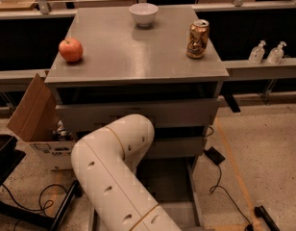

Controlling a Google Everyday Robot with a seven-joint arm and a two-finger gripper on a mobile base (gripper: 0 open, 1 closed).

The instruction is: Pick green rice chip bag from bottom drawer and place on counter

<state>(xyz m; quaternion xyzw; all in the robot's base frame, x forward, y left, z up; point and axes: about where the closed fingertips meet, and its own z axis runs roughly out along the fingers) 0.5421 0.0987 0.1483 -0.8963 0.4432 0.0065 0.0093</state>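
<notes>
The counter (133, 57) is a grey slab in the upper middle of the camera view. Below it the bottom drawer (171, 183) stands pulled out, with part of its grey floor and right wall showing. My white arm (114, 172) bends over the drawer and covers most of it. The green rice chip bag is hidden. My gripper is out of view, behind the arm.
On the counter sit a red apple (70, 49) at the left, a white bowl (143, 13) at the back and a soda can (198, 38) at the right. A cardboard box (30, 109) stands left of the drawers. A cable (220, 177) lies on the floor at the right.
</notes>
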